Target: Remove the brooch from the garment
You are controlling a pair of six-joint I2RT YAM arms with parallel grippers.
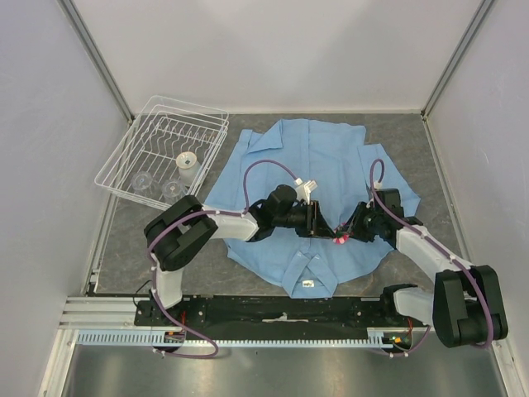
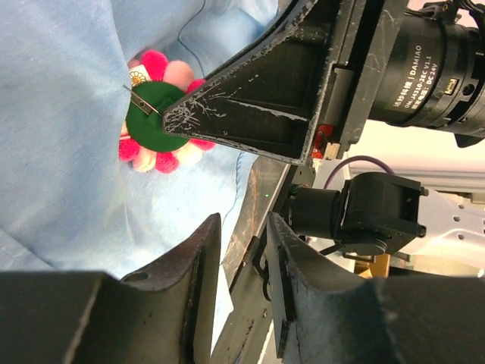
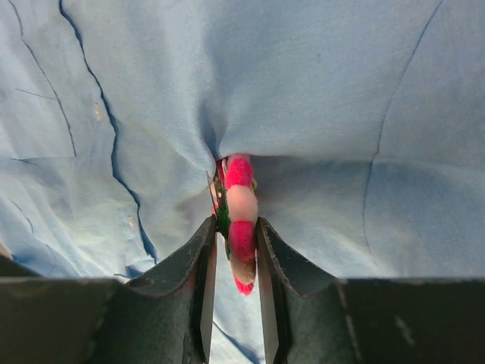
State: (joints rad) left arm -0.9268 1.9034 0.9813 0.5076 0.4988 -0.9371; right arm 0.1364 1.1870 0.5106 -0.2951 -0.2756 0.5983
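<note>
Left of the garment (image 1: 331,157): wire dish rack (image 1: 190,106), its near right corner just beside the garment's left edge. A white cup (image 1: 188,161) and two clear glasses stand in the rack.

The garment lies flat, front side up, with the collar toward the arm bases and the white label (image 1: 308,284) at its near edge. That edge lies close to the base rail. Bare grey table (image 1: 413,149) shows as a narrow strip beyond the garment's far edge and a wider strip off its right edge, up to the wall.

The left arm comes in over the garment's left half. The left gripper (image 1: 318,222) is down at the garment's middle, just left of the brooch. In the left wrist view the left gripper (image 2: 242,227) has its fingers close together with a narrow slot between them. A cloth edge shows at the slot, but it is not pinched.

The brooch (image 1: 340,240) is at the garment's middle, a little toward the collar, between the two grippers. The cloth is drawn into a pucker around it (image 3: 241,189). Its green back and metal clip face the left wrist camera (image 2: 155,114).

The right gripper (image 1: 351,233) is just right of the brooch, over the garment's right half. Its jaws are clamped on the brooch edge-on, one finger on each face (image 3: 235,227), and one of these fingers (image 2: 250,106) lies across the green back.

The right arm crosses the garment's right edge
</note>
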